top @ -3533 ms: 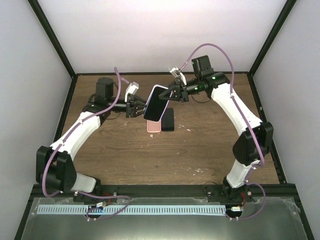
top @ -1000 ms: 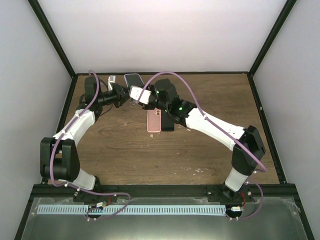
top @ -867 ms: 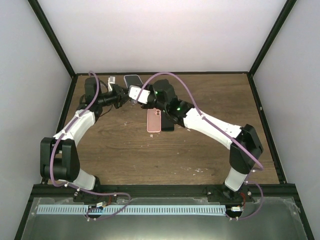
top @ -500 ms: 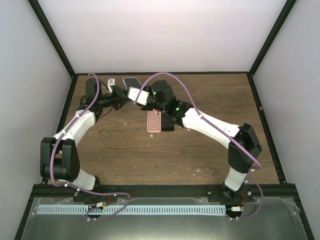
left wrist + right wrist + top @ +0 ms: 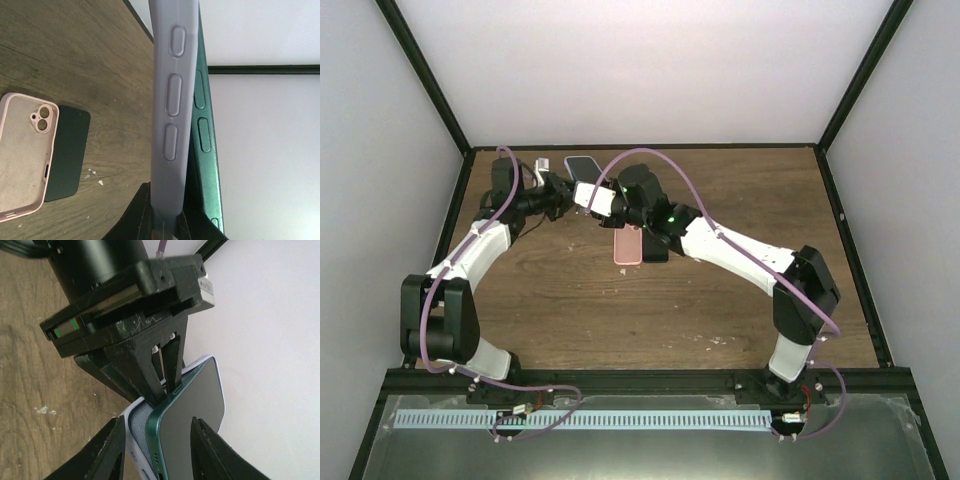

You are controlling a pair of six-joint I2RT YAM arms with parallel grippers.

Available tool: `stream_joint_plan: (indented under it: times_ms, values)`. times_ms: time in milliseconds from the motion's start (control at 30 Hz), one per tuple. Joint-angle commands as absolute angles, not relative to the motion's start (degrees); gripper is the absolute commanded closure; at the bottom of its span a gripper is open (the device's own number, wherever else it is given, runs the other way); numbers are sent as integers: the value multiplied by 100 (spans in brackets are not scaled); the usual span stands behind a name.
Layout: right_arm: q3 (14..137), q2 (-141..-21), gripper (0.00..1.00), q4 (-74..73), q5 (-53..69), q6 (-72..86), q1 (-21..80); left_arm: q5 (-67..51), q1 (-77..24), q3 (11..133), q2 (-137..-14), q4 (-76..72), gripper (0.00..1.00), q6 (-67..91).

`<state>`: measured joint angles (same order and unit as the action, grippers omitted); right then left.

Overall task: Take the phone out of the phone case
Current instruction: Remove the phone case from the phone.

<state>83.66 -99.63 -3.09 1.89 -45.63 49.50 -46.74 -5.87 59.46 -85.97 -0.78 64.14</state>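
The lavender phone case (image 5: 172,100) is held edge-up above the table's back left. A green phone (image 5: 202,125) with a dark screen (image 5: 195,425) is partly lifted out of the case (image 5: 136,422). My left gripper (image 5: 164,215) is shut on the case's edge. It also shows in the right wrist view (image 5: 165,375) and the top view (image 5: 563,193). My right gripper (image 5: 157,450) is open, its fingers (image 5: 107,450) straddling the corner of the phone and case. In the top view it (image 5: 595,195) sits right beside the phone (image 5: 582,166).
An empty pink phone case (image 5: 25,155) lies open side up on the wooden table (image 5: 720,300). A flat dark green slab (image 5: 67,150) lies beside it. Both show in the top view, pink (image 5: 628,250) and dark (image 5: 658,248), under the right forearm. Black frame posts edge the table.
Since 3.5 s ago both arms carried the phone from mid-table to the back left. Over the last second the right gripper edged left and the phone dropped slightly.
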Motion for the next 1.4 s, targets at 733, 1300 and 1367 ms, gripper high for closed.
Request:
stream_joint_plan:
  times_ms: [733, 1300, 1367]
  values:
    - [8560, -10791, 84, 2074, -1904, -5090, 5045, -4727, -609, 5800, -8016, -518, 100, 6411]
    - [9407, -10585, 99, 1209, -1751, -4329, 5177, -3940, -557, 5897, -8053, 357, 100, 5626]
    - [9404, -10477, 99, 1169, -1741, -4164, 5176, -3798, -530, 5890, -8083, 489, 100, 5480]
